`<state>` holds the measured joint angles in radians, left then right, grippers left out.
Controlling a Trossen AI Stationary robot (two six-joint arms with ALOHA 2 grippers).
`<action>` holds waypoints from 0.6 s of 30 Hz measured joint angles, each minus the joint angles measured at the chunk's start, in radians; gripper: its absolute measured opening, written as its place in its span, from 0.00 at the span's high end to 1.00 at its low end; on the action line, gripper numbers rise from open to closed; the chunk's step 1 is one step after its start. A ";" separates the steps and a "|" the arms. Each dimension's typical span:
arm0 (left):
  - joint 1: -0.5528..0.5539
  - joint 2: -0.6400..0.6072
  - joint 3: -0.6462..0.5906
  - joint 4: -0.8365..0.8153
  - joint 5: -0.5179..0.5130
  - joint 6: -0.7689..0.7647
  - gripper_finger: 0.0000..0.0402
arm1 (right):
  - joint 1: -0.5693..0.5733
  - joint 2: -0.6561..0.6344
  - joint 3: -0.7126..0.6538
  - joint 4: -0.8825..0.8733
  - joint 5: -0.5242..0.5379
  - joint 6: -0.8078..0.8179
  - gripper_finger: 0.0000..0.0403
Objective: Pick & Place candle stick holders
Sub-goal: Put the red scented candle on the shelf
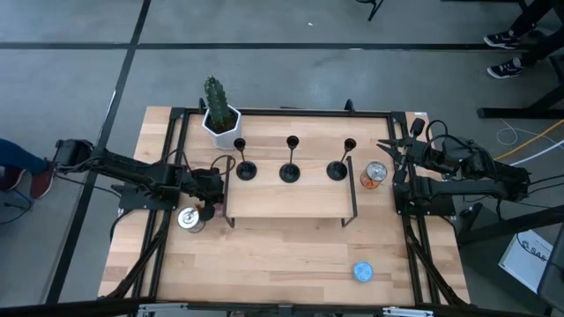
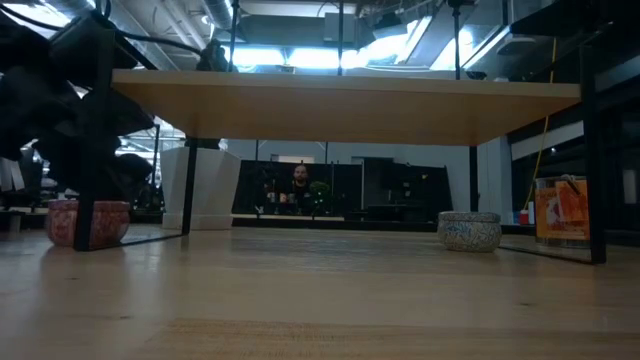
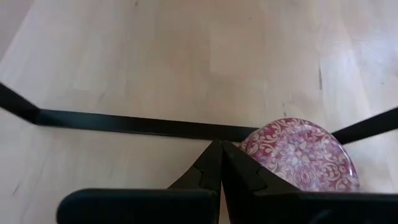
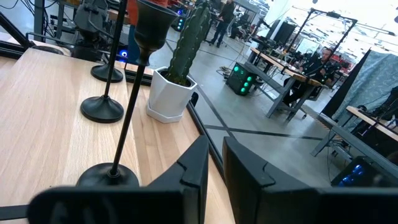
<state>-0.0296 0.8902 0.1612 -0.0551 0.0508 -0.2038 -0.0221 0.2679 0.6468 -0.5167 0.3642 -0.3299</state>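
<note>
The left hand (image 1: 214, 185) is sitting at the left centre of the high view, low over the bench (image 1: 264, 264), its fingers (image 3: 214, 171) pressed fully together and holding nothing; in its wrist view the tips are meeting just beside a pink patterned tin (image 3: 301, 154) and above a black frame bar (image 3: 124, 123). The right hand (image 1: 388, 145) is waiting at the upper right of the high view, beyond the end of a raised wooden shelf (image 1: 291, 198), its fingers (image 4: 196, 165) standing only a narrow slit apart and gripping nothing. The three candle stick holders (image 1: 289, 173) are standing upright in a row along the back of that shelf, at the centre of the frame, well apart from one another and from both hands. A potted cactus (image 1: 218, 110) in a white pot is standing at the upper left of the shelf, an orange can (image 1: 374, 173) is sitting just right of the shelf, a silver can (image 1: 189, 218) is standing near the left hand, and a blue tin (image 1: 362, 271) is resting on the bench at the lower right.
</note>
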 joint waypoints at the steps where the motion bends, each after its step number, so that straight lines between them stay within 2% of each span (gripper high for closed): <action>1: -0.009 0.000 0.000 0.000 -0.012 -0.010 1.00 | 0.000 0.000 0.000 0.000 0.000 0.000 0.87; 10: -0.082 0.000 0.000 -0.001 -0.033 -0.046 1.00 | 0.000 0.000 0.000 0.000 0.000 0.000 0.87; 18: -0.088 0.000 0.000 -0.007 -0.051 -0.048 1.00 | 0.000 0.000 0.000 0.000 0.000 0.000 0.87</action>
<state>-0.1181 0.8902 0.1612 -0.0620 -0.0003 -0.2516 -0.0220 0.2677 0.6468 -0.5167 0.3641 -0.3302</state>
